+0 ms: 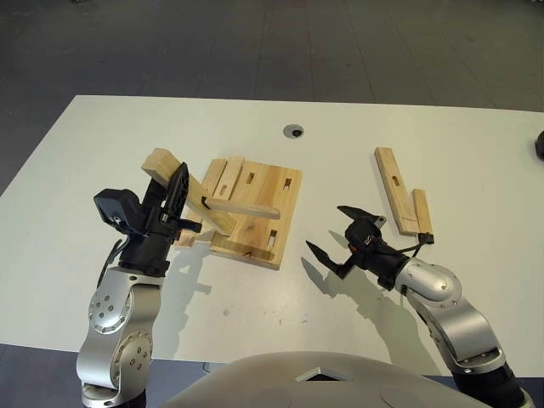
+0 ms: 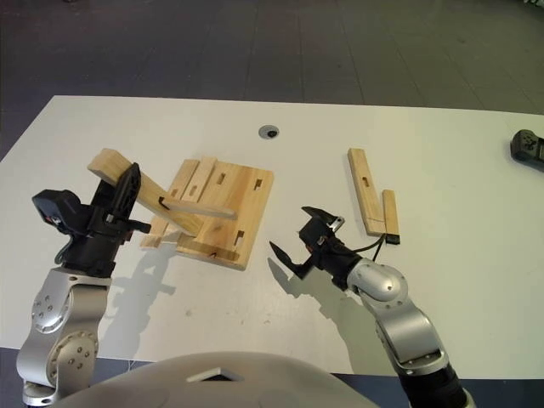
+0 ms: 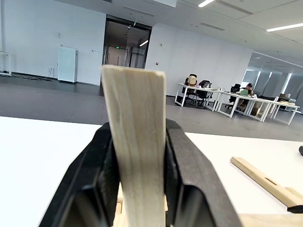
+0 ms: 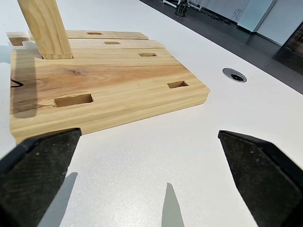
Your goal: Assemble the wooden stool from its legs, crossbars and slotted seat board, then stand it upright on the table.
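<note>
While the left gripper (image 1: pixel 174 197) clamps a smooth, square-cut leg (image 1: pixel 161 163), the grained, slotted board (image 1: pixel 268 191) lies at ten o'clock of the right gripper (image 1: pixel 327 229), its fingers spread apart.

1. Table (image 1: pixel 425 127): uniform white.
2. Seat board (image 1: pixel 272 191), frame centre: pale honey wood with lengthwise grain. A darker reddish-brown band crosses its middle. The slots read as dark rectangles.
3. Leg (image 1: pixel 161 163), centre left: pale cream wood with fine straight grain.
4. Long slotted bar (image 1: pixel 393 187) and short bar (image 1: pixel 422 211), centre right: light tan wood.
5. Left gripper (image 1: pixel 176 189) and right gripper (image 1: pixel 325 228): matte black fingers. The arm shells behind them are silver-grey.
6. Grommet (image 1: pixel 293 131), upper centre: grey ring, dark core.
7. Floor (image 1: pixel 255 42), top of frame: dark grey.
</note>
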Tool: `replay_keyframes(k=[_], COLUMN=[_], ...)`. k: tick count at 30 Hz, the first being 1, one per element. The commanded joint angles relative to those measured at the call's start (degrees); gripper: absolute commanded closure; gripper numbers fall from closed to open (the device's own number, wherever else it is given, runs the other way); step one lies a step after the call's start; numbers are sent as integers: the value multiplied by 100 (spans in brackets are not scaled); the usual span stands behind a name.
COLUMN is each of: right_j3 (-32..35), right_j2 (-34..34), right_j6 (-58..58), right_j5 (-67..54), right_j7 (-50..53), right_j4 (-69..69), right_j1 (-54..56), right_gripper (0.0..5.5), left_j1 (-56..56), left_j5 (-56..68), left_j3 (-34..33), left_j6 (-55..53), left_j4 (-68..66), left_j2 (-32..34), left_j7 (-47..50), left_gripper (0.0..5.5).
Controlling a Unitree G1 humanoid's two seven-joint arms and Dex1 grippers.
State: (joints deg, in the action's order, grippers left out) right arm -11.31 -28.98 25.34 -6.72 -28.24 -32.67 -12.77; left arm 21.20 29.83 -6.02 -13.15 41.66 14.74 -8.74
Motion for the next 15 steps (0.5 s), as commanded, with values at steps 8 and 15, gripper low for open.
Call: replay_keyframes(k=[8, 15], right_j3=[111, 125], right_j2=[40, 20], right_j6=[-42, -81], right_j5=[90, 116], right_j7=[77, 34], right_j4=[127, 282], right_j1=[255, 481], right_gripper=[10, 10], left_j1=[-322, -1476], left_j5=[-523, -429], left_j3=[521, 743], left_j6=[-803, -638], left_j4=[-955, -1520], left_j2=[348, 151], left_j7=[29, -186], left_gripper=[444, 444])
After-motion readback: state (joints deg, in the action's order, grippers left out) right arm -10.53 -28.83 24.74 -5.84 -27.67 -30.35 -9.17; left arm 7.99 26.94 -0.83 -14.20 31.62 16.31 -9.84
